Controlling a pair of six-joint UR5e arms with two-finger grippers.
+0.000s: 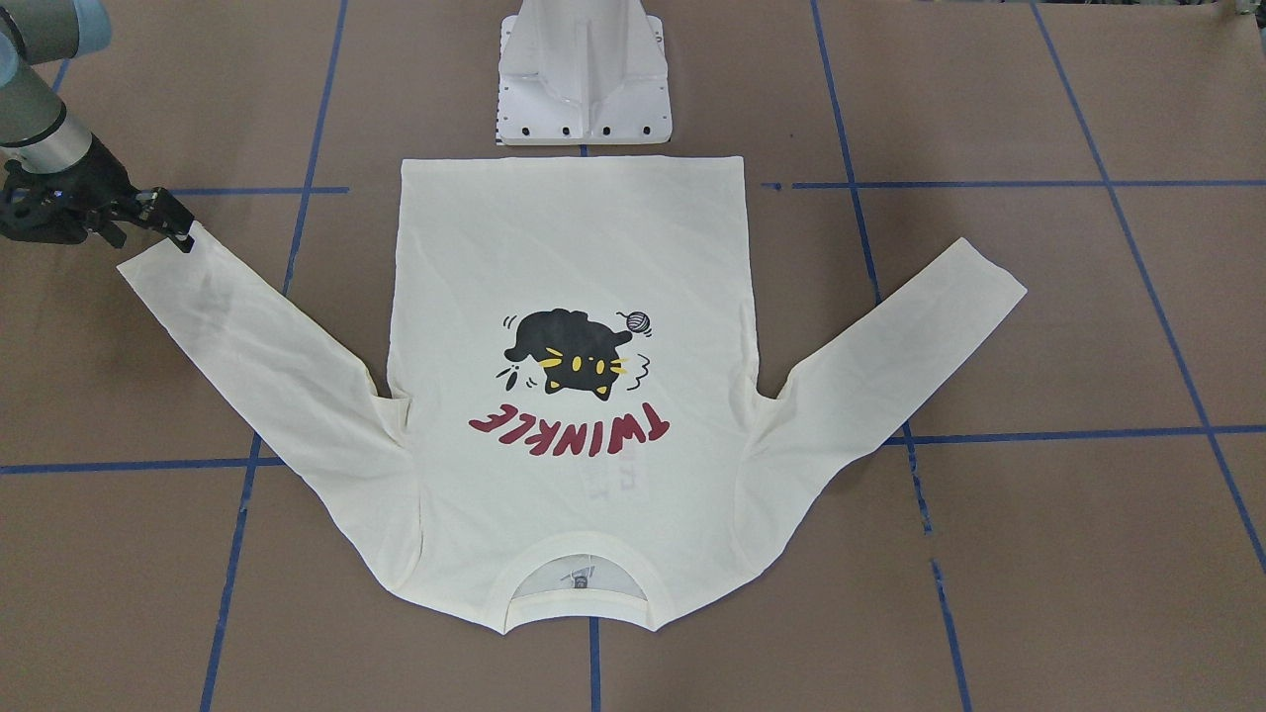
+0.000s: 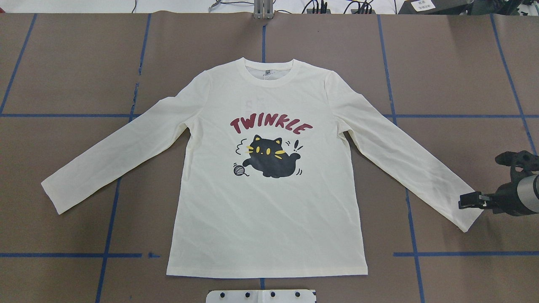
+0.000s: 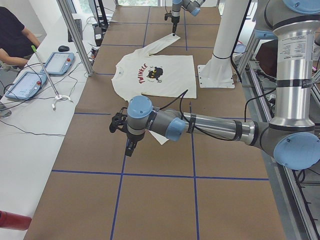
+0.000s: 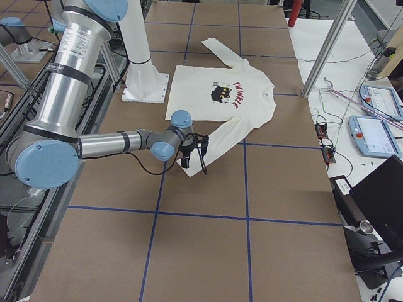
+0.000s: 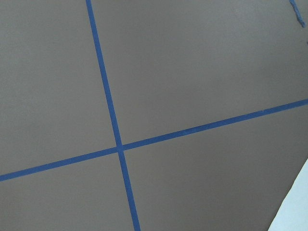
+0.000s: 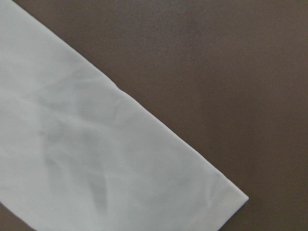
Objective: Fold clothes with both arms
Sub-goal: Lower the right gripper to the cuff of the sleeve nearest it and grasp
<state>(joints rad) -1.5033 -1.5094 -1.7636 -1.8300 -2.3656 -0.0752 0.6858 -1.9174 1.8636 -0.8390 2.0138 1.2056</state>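
The cream long-sleeved T-shirt (image 2: 269,210) lies flat on the brown table with its black cat print and red "TWINKLE" lettering face up, both sleeves spread out; it also shows in the front view (image 1: 574,247). My right gripper (image 2: 465,200) is low at the cuff of the sleeve on my right (image 2: 463,210), jaws apart, nothing held; it also shows in the front view (image 1: 181,229). The right wrist view shows that cuff (image 6: 120,159) lying flat. My left gripper (image 3: 129,146) shows only in the left side view, above the table near the other cuff (image 3: 162,137); I cannot tell whether it is open.
The white pedestal base (image 1: 584,89) stands just behind the shirt's hem. Blue tape lines (image 2: 261,255) grid the brown table. A side bench with tablets (image 3: 60,62) and a seated person (image 3: 12,30) lies beyond the collar end.
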